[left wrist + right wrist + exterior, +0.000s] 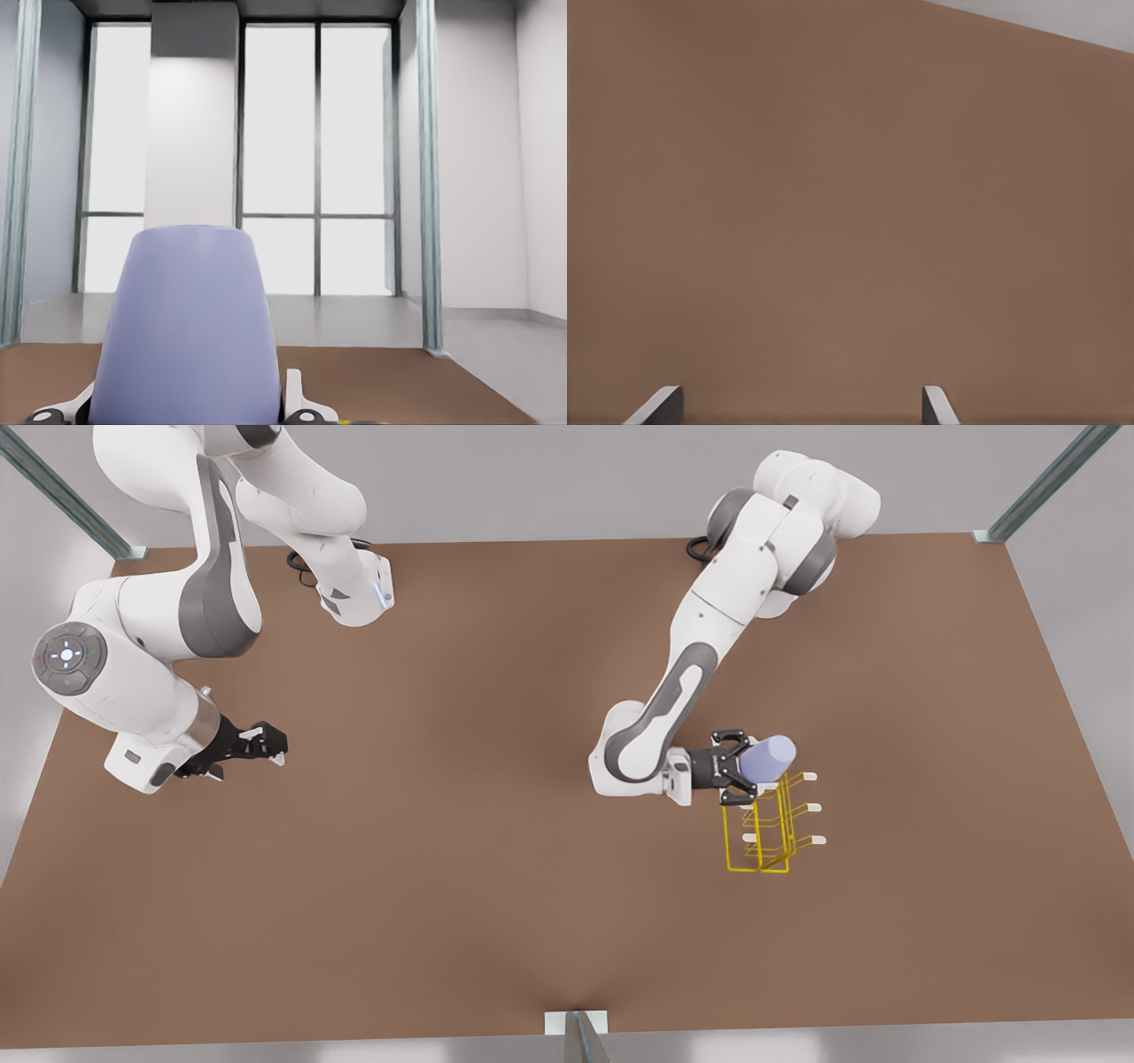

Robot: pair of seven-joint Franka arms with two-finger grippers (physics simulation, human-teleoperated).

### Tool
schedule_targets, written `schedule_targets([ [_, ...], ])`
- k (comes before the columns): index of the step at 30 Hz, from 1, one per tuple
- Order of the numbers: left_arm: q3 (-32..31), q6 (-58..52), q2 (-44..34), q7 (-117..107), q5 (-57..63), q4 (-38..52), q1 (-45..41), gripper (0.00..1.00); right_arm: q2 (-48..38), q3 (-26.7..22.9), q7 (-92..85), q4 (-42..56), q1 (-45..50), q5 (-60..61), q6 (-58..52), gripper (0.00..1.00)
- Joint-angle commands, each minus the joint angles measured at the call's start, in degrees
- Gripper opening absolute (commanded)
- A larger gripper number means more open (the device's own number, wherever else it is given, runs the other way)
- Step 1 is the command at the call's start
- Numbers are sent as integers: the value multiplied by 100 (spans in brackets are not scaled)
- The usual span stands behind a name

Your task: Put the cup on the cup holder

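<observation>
left hand (742,772) gripping the cup (767,758) sideways right over the top of the yellow rack (769,825), front view's right, right hand (264,746) open, idle over the tabletop (461,868) far left

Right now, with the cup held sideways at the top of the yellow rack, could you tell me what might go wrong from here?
1. The left gripper holds the cup level beside the cup holder; if it is off the white-tipped prong, it may knock the tip instead of sliding on.
2. The thin-wire rack stands free on the table, so a push could tip or shift it.
3. The right gripper waits far off, open, and cannot steady it.
</observation>
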Motion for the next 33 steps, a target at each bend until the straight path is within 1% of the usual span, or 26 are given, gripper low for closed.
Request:
schedule_targets([
  [1, -1, 54, 42, -304, 0, -2, 0, 72, -3, 4, 1, 3, -19, 4, -13, 100],
  [32, -1, 388, 393, -647, 159, 68, 0, 72, 14, 4, -26, -15, -54, 4, 5, 100],
  [33, -1, 405, 393, -629, 158, 68, 18, 100, 14, 4, -26, -23, -54, 4, 5, 100],
])
